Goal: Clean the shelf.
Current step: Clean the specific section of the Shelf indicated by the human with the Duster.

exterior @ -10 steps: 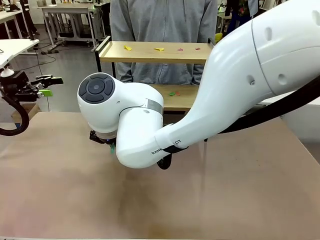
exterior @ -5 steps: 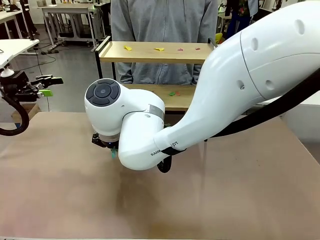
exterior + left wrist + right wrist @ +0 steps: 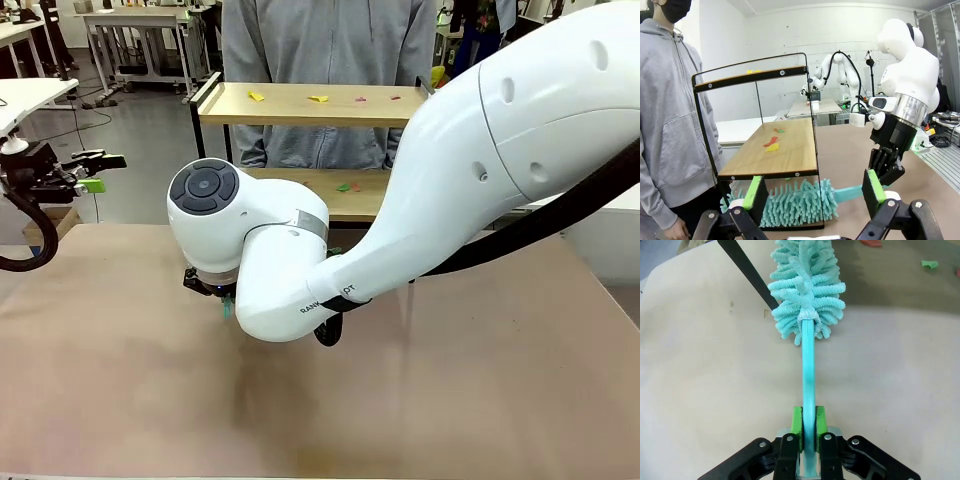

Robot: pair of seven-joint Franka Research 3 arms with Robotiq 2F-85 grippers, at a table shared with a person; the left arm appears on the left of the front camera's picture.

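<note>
The shelf [image 3: 300, 104] stands at the table's far edge, with small coloured scraps [image 3: 318, 99] on its top board and some on the lower board [image 3: 365, 196]. In the left wrist view the shelf [image 3: 790, 155] is close ahead. A teal fluffy duster [image 3: 800, 202] lies low beneath its lower board, by the black frame. My right gripper [image 3: 808, 432] is shut on the duster's teal handle [image 3: 808, 375], and the duster head [image 3: 807, 290] reaches past a black frame leg [image 3: 747, 275]. My left gripper [image 3: 812, 192] is open and holds nothing; it hovers off the table's left side [image 3: 97, 172].
A person in a grey hoodie [image 3: 330, 40] stands right behind the shelf. My right arm [image 3: 450, 190] spans the table's middle. Red and green scraps [image 3: 929, 263] lie on the shaded surface beyond the duster head. The brown tabletop [image 3: 450, 400] in front is bare.
My right arm's wrist has dropped a little and shifted slightly right, then stayed nearly still. The left arm has not moved.
</note>
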